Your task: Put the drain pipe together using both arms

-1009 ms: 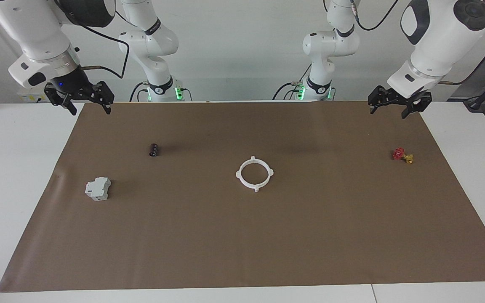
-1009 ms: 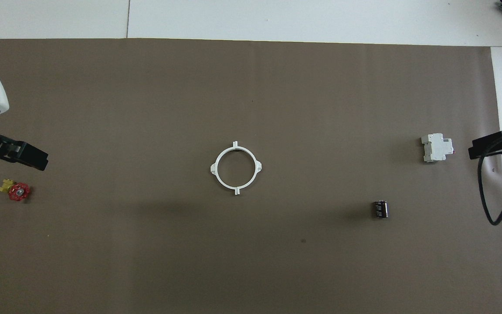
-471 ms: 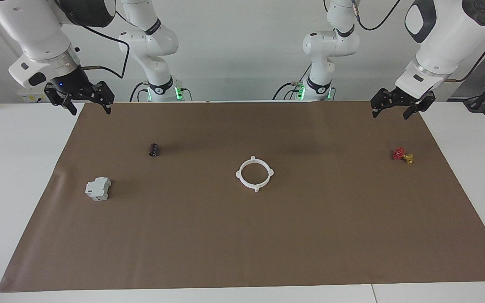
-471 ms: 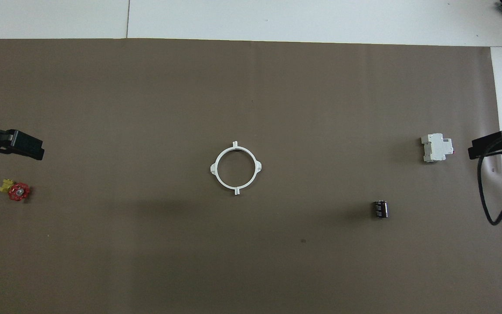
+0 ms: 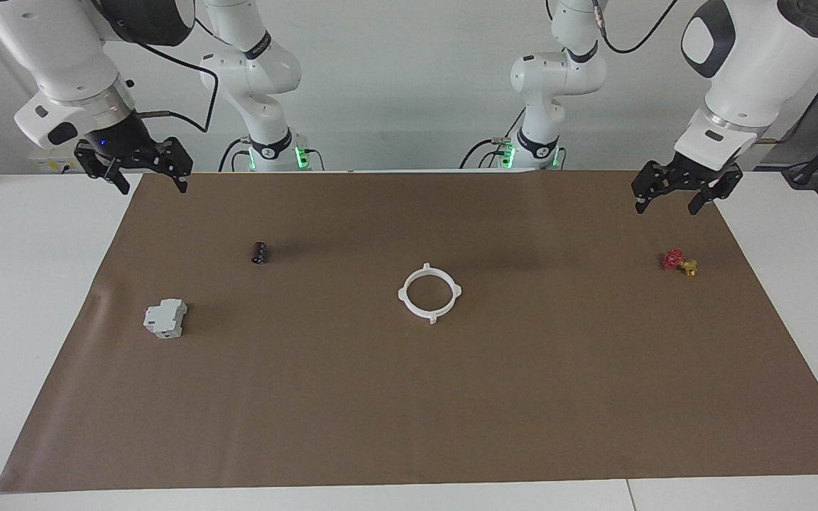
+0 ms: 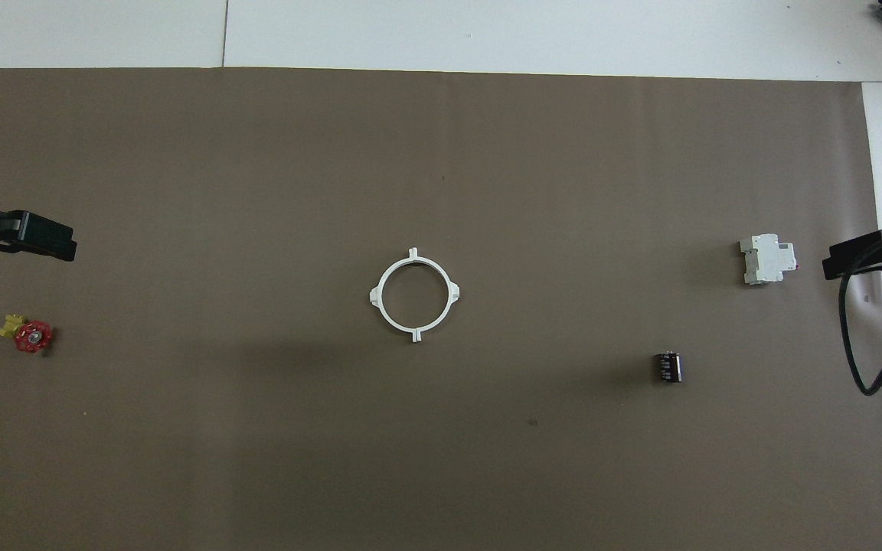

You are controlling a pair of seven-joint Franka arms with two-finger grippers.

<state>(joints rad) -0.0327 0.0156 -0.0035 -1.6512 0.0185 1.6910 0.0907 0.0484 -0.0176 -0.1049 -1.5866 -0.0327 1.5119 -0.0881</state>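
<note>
The drain pipe (image 5: 429,292), joined into a flat white ring with four tabs, lies at the middle of the brown mat (image 5: 409,411) on the white counter (image 5: 18,284), with open mat all around it. A grey-white breaker block (image 5: 165,318) and a small black cylinder (image 5: 259,252) sit toward the right arm's end, a red-and-yellow valve (image 5: 679,262) toward the left arm's. The right gripper (image 5: 143,172) hangs over its end of the mat and the left gripper (image 5: 686,193) over its own (fingers apart, empty, on both).

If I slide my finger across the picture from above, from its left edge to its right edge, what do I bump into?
Left gripper → red-and-yellow valve → white ring → black cylinder → grey-white block → right gripper.
</note>
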